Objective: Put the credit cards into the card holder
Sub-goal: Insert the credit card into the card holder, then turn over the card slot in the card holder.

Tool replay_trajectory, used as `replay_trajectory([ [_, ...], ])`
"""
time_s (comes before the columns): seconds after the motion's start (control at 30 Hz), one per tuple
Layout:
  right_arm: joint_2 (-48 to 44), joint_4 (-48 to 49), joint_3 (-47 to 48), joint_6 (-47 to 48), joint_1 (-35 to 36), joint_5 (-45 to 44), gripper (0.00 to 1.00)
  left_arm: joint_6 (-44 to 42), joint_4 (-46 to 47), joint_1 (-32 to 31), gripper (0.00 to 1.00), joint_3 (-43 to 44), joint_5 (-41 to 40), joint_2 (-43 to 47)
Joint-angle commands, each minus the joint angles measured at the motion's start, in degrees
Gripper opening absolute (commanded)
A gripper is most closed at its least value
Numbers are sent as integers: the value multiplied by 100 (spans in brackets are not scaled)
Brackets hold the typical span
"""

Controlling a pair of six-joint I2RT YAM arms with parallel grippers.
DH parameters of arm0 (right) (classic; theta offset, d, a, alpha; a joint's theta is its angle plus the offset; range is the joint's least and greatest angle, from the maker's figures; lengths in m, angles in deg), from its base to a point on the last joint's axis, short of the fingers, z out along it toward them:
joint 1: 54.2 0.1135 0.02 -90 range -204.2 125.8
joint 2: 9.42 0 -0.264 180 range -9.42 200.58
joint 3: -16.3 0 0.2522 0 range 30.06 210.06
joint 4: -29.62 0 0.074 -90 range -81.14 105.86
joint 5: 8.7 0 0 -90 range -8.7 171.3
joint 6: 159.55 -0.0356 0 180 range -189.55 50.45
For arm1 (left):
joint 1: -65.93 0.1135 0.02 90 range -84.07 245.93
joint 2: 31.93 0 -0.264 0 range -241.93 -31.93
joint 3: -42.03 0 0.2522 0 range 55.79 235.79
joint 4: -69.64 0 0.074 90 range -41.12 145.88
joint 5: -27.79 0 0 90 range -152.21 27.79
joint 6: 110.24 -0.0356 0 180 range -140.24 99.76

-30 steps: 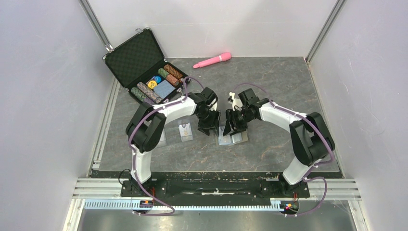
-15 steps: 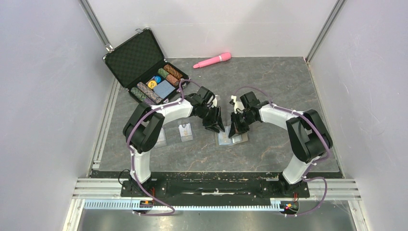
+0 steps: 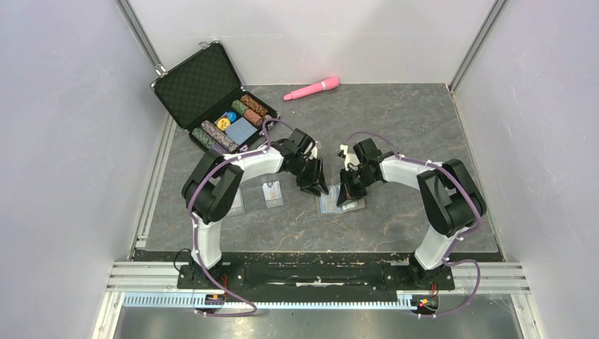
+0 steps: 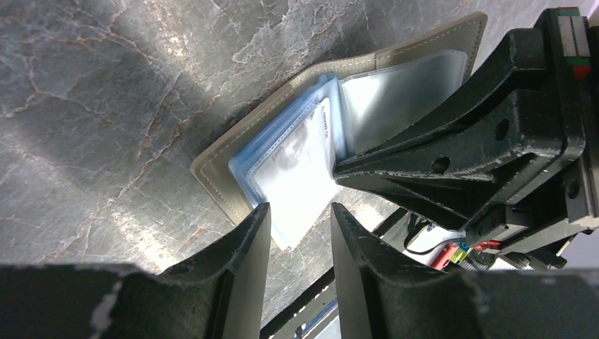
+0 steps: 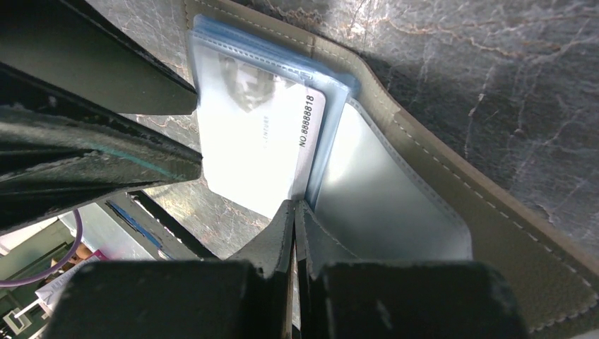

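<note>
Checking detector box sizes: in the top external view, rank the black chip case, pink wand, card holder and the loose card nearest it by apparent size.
1. black chip case: open, clearly largest.
2. pink wand or card holder: unsure. The wand is longer but slim, and the holder is partly hidden.
3. loose card: smallest.

From above, the left pincer (image 3: pixel 316 187) and the right pincer (image 3: pixel 344 195) cover much of the card holder (image 3: pixel 329 207). Its card (image 5: pixel 258 141) glares white (print mostly unreadable); the holder lies wholly in frame.
</note>
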Motion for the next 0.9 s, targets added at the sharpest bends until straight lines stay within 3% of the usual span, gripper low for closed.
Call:
replay_trajectory([
  [0.0,73,104,-116,139,11,-338,0,106,35,-12,43,19,-77,-137],
  [0.87,121,113,-46,101,7,-279,0,-268,-649,-137,48,519,-595,-344],
])
